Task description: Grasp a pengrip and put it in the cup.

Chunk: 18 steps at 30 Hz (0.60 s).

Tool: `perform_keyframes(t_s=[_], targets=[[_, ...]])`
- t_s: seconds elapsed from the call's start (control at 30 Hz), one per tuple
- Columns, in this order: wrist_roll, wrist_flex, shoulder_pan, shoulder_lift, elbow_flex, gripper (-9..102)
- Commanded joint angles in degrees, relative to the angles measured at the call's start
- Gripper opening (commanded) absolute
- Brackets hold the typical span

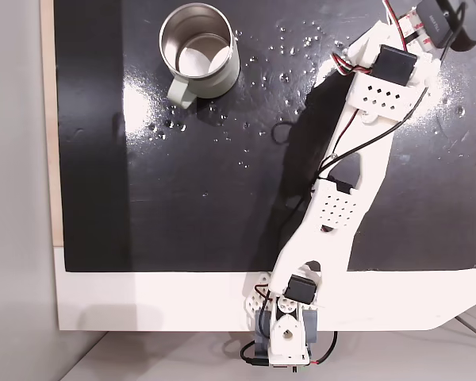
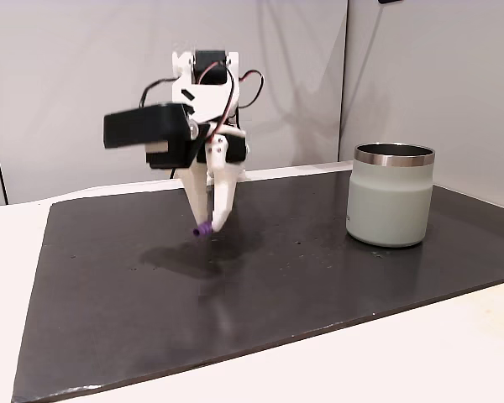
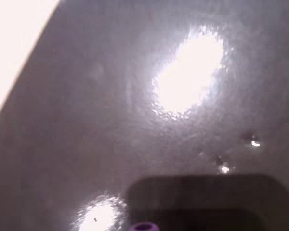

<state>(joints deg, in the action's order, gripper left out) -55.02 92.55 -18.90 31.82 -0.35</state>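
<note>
The light-purple pengrip (image 2: 200, 230) hangs a little above the black mat (image 2: 319, 285), pinched at the tips of my white gripper (image 2: 206, 224), which is shut on it and points down. In the wrist view the pengrip's end (image 3: 143, 226) peeks in at the bottom edge, over the glossy mat (image 3: 86, 144). The sage-green cup (image 2: 391, 201) stands upright well to the left of the gripper, apart from it. From above, the cup (image 1: 222, 75) sits at the mat's top left with its steel inside showing nothing in it, and its handle (image 1: 181, 93) points down-left.
Water droplets (image 1: 287, 49) are scattered across the mat (image 1: 103, 175) between the cup and the arm (image 1: 341, 198). The arm's base (image 1: 285, 325) sits on the white board (image 1: 143, 298) at the bottom. The gripper's own body (image 1: 448, 24) covers the fingertips from above.
</note>
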Motion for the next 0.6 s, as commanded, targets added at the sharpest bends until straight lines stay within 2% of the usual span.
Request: perform_keyframes(t_s=[0.0, 0.2, 0.57], targets=[[2.2, 1.6, 1.8, 10.2, -3.5, 0], [9.0, 2.6, 6.6, 17.4, -3.4, 0], [29.6, 4.4, 22.1, 25.3, -3.2, 0]])
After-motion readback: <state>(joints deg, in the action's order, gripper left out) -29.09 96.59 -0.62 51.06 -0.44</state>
